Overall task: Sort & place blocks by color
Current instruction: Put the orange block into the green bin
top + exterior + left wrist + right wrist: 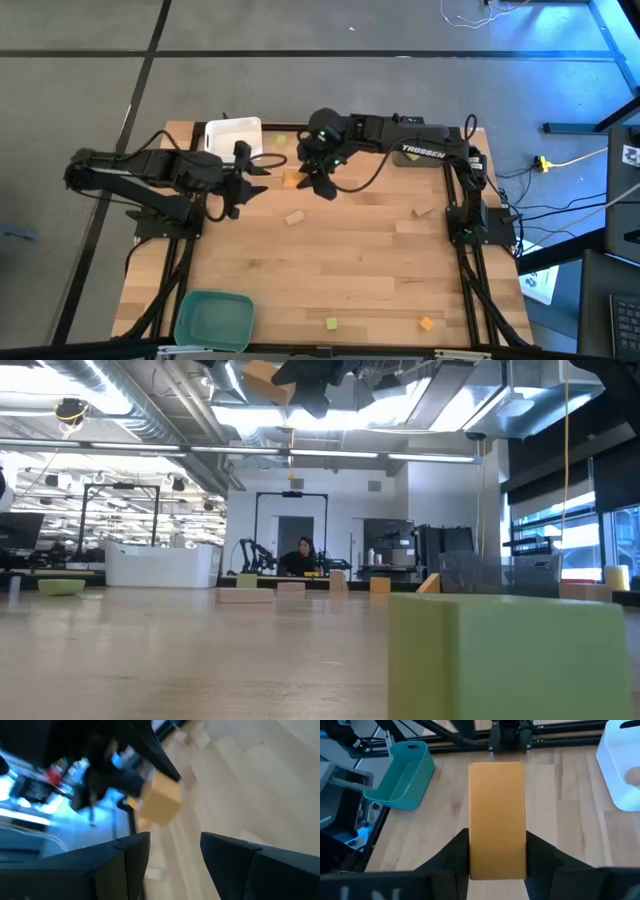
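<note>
Currently the orange block [497,820] sits clamped between the fingers of the right pincer [497,857], lifted clear of the table [350,250] near its far middle; the low view shows it high above the wood, and the left wrist view catches it in the air ahead of the left arm. In the high view the right pincer [322,180] hangs over the table with the orange block [291,179] in its fingers. The left pincer [243,190] waits close by with its fingers parted and nothing between them, next to the white tray [233,135]. I see a tan block in the white tray, and none in the teal tray [213,318] at the near left corner. Left lying loose: a tan block [294,217] mid-table, another tan block [424,211] toward the right side, a green block [331,323] and an orange block [427,323] at the near edge, and a small green block [281,139] by the white tray. My judgement: sorting is at an early stage, one block in the white tray, one in transit, the rest still to be placed.
</note>
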Robot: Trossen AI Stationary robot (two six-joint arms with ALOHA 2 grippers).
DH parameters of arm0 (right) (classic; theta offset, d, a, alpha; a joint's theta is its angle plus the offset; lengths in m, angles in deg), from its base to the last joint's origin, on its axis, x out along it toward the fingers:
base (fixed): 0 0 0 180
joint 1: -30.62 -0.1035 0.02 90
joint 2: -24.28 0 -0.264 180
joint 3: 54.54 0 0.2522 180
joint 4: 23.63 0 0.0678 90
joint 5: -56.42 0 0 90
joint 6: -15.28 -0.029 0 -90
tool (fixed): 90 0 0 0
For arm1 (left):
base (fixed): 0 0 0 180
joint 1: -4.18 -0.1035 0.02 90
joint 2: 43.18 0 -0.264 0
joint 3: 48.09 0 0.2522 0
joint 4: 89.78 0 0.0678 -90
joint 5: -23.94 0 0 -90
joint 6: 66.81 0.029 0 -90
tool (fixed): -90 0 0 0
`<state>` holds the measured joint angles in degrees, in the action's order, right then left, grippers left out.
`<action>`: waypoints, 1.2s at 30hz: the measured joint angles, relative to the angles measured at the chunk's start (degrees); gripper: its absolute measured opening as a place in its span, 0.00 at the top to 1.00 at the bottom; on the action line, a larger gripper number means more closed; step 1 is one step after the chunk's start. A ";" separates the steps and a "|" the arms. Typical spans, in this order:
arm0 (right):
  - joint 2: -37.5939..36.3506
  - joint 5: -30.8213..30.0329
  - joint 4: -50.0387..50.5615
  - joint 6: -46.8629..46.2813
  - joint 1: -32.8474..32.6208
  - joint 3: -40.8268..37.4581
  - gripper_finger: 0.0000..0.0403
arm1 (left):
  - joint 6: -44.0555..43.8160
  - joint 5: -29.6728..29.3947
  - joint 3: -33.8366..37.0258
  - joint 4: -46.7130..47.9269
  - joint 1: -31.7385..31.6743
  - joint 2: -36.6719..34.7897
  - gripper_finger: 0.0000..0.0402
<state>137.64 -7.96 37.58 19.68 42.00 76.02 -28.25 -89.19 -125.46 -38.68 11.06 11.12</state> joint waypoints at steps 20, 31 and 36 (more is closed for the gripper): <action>0.00 5.77 -3.10 -2.89 0.52 0.02 0.68 | 16.11 -4.86 -0.02 -9.96 3.01 4.59 0.58; 0.00 6.60 -3.10 -2.86 0.52 0.02 0.68 | 16.22 -4.74 -0.02 -10.15 3.01 5.42 0.58; 0.00 7.50 -3.41 -2.89 0.50 0.02 0.68 | 17.36 -4.90 -0.07 -10.29 2.42 6.89 0.58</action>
<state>137.64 -0.46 34.17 16.79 42.50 76.04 -10.89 -94.09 -125.53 -48.97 13.48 18.02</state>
